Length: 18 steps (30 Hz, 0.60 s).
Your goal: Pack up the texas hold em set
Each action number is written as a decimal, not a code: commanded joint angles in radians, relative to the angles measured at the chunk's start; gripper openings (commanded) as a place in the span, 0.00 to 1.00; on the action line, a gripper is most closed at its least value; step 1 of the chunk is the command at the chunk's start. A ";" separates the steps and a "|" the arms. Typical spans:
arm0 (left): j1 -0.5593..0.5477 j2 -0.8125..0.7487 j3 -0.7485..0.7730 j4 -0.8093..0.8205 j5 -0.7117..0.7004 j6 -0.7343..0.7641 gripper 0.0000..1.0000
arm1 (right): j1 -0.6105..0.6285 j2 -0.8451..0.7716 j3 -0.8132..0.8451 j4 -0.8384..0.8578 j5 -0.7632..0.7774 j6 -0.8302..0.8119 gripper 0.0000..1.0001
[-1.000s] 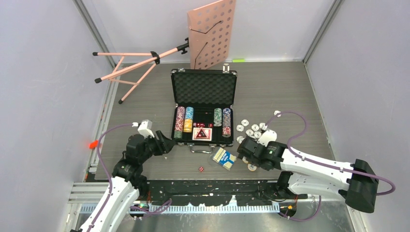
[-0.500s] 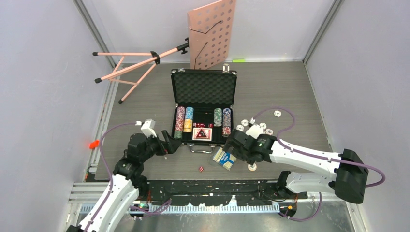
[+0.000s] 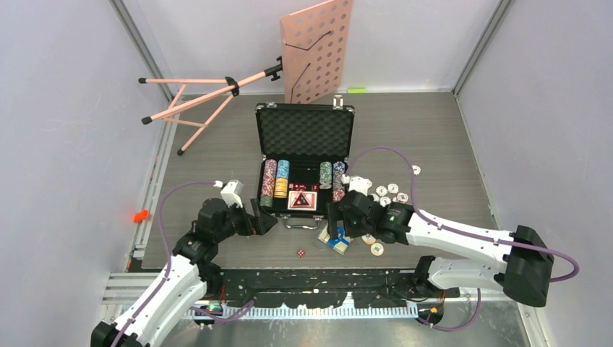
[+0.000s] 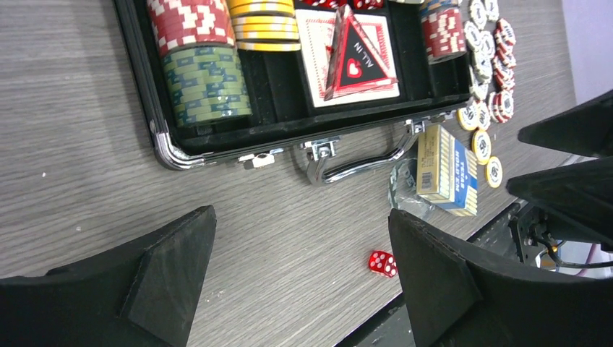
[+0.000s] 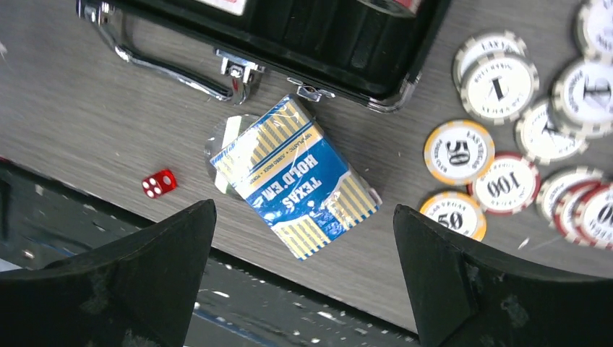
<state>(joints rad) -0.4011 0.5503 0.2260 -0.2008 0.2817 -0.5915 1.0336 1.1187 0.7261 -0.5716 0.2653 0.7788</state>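
Deck (image 5: 296, 188) now lies under the open right claw (image 5: 303, 231), which has come over it, ready for grasping; left claw (image 4: 301, 217) open also.

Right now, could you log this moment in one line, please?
left gripper open; right gripper open above card deck; case open; die loose

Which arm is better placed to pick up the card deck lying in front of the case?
Right. The right end effector, open, hovers directly over the deck, fingers either side; the left end effector, also open, sits farther off by the case's left corner.
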 commanded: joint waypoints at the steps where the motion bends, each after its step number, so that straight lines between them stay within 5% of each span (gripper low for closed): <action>1: -0.002 -0.050 0.017 0.045 0.003 0.024 0.92 | 0.001 -0.010 -0.029 0.155 -0.076 -0.326 1.00; 6: -0.002 -0.049 0.016 0.049 -0.004 0.029 0.93 | 0.002 0.057 -0.027 0.225 -0.189 -0.487 1.00; 18: -0.003 -0.034 0.019 0.055 -0.001 0.035 0.93 | 0.002 0.322 0.124 0.129 -0.205 -0.538 1.00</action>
<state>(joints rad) -0.4011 0.5217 0.2260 -0.1967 0.2806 -0.5739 1.0340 1.4296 0.7887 -0.4206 0.0639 0.2756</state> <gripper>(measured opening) 0.929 0.996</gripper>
